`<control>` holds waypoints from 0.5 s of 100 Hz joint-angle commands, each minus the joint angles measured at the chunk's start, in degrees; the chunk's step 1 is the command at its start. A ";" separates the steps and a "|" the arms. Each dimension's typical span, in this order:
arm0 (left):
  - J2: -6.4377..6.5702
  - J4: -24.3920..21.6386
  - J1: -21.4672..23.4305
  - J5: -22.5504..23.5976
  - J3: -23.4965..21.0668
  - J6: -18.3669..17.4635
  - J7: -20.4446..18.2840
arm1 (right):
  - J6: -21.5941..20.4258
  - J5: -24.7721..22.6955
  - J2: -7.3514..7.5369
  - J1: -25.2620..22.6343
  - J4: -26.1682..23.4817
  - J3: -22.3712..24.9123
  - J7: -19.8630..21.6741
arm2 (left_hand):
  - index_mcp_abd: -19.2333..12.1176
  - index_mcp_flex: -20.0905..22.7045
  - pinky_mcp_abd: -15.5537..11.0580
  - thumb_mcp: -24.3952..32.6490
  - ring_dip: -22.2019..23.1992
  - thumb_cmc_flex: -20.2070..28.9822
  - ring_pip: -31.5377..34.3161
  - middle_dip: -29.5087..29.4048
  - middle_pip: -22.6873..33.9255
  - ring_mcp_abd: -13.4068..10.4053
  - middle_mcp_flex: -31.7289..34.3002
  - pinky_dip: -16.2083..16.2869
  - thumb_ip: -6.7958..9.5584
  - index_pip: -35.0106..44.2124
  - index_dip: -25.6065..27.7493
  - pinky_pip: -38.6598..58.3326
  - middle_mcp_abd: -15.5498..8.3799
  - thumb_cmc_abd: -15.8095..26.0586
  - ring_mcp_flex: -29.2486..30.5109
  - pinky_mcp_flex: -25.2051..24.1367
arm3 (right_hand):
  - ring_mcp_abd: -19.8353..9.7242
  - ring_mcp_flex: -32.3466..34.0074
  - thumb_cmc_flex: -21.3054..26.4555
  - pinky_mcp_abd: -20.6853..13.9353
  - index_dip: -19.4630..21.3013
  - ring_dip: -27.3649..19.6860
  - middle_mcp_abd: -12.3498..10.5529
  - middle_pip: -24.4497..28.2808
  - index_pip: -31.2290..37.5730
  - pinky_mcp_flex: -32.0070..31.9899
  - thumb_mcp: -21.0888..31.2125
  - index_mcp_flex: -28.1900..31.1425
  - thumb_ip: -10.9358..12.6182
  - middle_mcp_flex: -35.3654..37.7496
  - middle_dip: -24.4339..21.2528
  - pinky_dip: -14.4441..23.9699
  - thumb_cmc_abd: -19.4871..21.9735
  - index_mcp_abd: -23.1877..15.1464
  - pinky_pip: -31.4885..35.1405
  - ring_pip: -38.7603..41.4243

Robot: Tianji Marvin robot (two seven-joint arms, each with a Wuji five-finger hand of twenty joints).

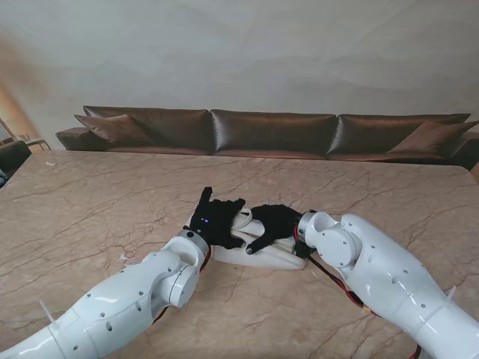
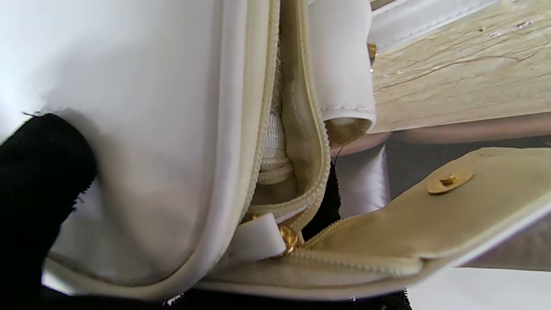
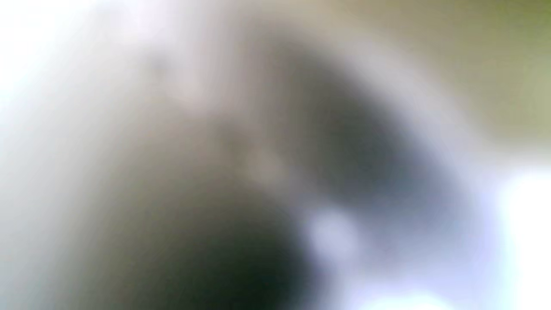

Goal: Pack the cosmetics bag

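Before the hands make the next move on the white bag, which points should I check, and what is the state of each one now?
1. Both hands on the bag: ok. The left hand and the right hand rest on the white cosmetics bag.
2. Firm hold by either hand: cannot tell.
3. Zipper open: ok. The left wrist view shows the zipper parted, with lining visible inside.
4. Snap flap free: ok. The flap with the gold snap hangs open.
5. Contents already inside: cannot tell.
6. Right wrist view usable: not ok, fully blurred.
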 commanded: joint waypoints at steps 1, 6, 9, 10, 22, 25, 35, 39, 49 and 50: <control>-0.20 0.07 0.38 0.34 0.22 0.61 -2.25 | 0.54 -0.08 0.22 -1.41 -0.85 0.08 0.43 | -0.52 4.19 1.50 3.53 2.30 3.21 0.74 3.47 3.86 0.88 6.13 -2.24 1.21 9.18 3.58 3.15 -9.99 1.83 2.40 -0.53 | -1.16 0.73 -0.14 0.04 -0.82 0.10 -0.70 -0.40 1.64 -0.13 0.24 1.98 -0.01 1.16 0.37 0.91 -0.13 -2.63 0.55 0.22; -0.29 0.11 0.35 0.06 0.43 1.29 -2.53 | 1.25 -0.20 0.41 -1.97 -1.78 0.85 1.13 | -5.37 6.28 1.73 3.06 3.21 3.53 1.29 5.66 4.94 0.91 8.37 -3.63 1.52 18.91 9.32 5.22 -10.62 2.40 2.85 -0.44 | -1.08 0.39 -0.98 -0.08 -1.21 -0.20 -0.36 -0.74 1.36 -0.32 1.02 1.75 0.10 0.93 0.32 0.69 -0.32 -2.15 0.13 -0.30; -0.38 0.31 0.34 -0.20 0.44 1.28 -2.34 | 1.75 -0.31 0.57 -2.38 -2.50 1.44 1.80 | -8.36 7.51 1.92 2.89 3.67 3.98 1.45 6.66 5.01 1.05 9.40 -4.16 1.68 24.40 13.21 6.29 -10.65 2.61 2.71 -0.45 | -1.04 0.16 -1.48 -0.14 -1.50 -0.40 -0.01 -1.10 1.11 -0.51 1.50 1.45 0.08 0.50 0.22 0.52 -0.45 -1.39 -0.19 -0.63; -0.40 0.36 0.34 -0.28 0.44 1.24 -2.28 | 1.92 -0.35 0.63 -2.53 -2.74 1.65 2.01 | -9.19 7.82 1.93 2.80 3.77 4.07 1.45 6.86 4.95 1.07 9.51 -4.36 1.74 25.76 14.28 6.51 -10.65 2.77 2.59 -0.45 | -0.92 0.04 -1.54 -0.15 -1.56 -0.45 0.07 -1.20 1.01 -0.61 1.56 1.30 0.06 0.34 0.18 0.48 -0.47 -1.22 -0.27 -0.72; -0.61 0.94 0.67 -1.29 -0.02 0.18 -1.36 | 4.31 -0.86 1.20 -4.63 -5.58 4.79 4.35 | -17.78 11.77 2.25 -0.58 3.41 5.88 0.33 7.04 0.37 1.50 8.48 -4.29 2.33 37.46 24.51 9.45 -8.47 7.41 -0.09 -0.58 | -0.33 -1.06 -2.41 -0.35 -2.52 -1.22 1.28 -2.72 -0.82 -1.12 2.00 0.24 -0.29 -1.30 -0.47 -0.08 -0.63 0.65 -1.31 -2.00; -0.73 1.09 0.88 -1.76 -0.26 -0.26 -0.91 | 4.87 -0.88 1.33 -5.23 -6.28 5.75 4.93 | -19.31 12.93 2.20 -1.51 2.76 7.95 -0.30 5.40 -2.85 1.61 7.32 -3.97 0.35 39.73 25.58 10.21 -6.87 6.29 -0.69 -0.58 | -0.20 -1.50 -2.51 -0.38 -2.70 -1.36 1.62 -3.23 -1.29 -1.40 2.03 -0.32 -0.35 -2.06 -0.67 -0.17 -0.64 1.07 -1.52 -2.29; -0.97 1.28 1.52 -2.99 -1.02 -1.43 -0.07 | 6.71 -1.07 1.59 -7.71 -8.72 9.54 5.97 | -21.39 15.61 1.34 0.72 -2.46 13.19 -3.18 -6.74 -16.13 0.84 7.05 -0.85 1.04 43.97 21.48 16.54 -0.75 6.65 1.32 -0.56 | -0.03 -2.45 -2.74 -0.40 -3.49 -1.86 2.05 -5.06 -3.22 -2.08 2.09 -1.52 -0.65 -3.55 -1.50 -0.40 -0.65 1.63 -2.17 -3.07; -1.30 1.80 1.69 -3.89 -1.31 -2.03 1.03 | 7.43 -1.18 1.65 -8.77 -9.78 11.07 6.25 | -21.01 15.72 1.02 4.75 -3.16 14.38 -2.32 -8.78 -16.38 0.36 9.68 1.17 1.40 43.73 20.39 21.47 -0.72 6.97 4.35 0.52 | -0.13 -3.03 -2.59 -0.46 -3.68 -1.96 1.93 -5.33 -3.69 -2.69 2.11 -1.95 -0.68 -4.08 -1.61 -0.50 -0.62 1.50 -2.52 -3.32; -2.00 2.67 2.12 -7.10 -2.31 -4.18 2.24 | 8.61 -1.97 1.93 -11.21 -12.43 14.63 7.26 | -21.05 17.68 1.24 9.12 -2.33 19.67 2.09 -3.47 -19.58 -0.73 19.43 2.66 -1.34 44.52 16.29 30.31 -1.25 6.47 12.19 5.83 | -0.43 -3.93 -2.36 -0.56 -4.03 -2.14 1.60 -5.89 -4.58 -3.31 1.96 -2.64 -0.83 -5.12 -1.84 -0.69 -0.52 0.93 -3.21 -3.75; -2.08 2.75 2.18 -7.45 -2.40 -4.35 2.33 | 8.71 -2.05 1.96 -11.44 -12.67 14.96 7.36 | -20.97 17.78 1.40 9.30 -2.11 20.35 2.57 -3.25 -20.01 -0.72 20.25 2.93 -1.61 44.52 15.97 31.08 -1.17 6.32 12.73 6.37 | -0.48 -3.99 -2.33 -0.56 -4.05 -2.15 1.58 -5.93 -4.63 -3.33 1.94 -2.68 -0.85 -5.18 -1.86 -0.70 -0.51 0.92 -3.26 -3.78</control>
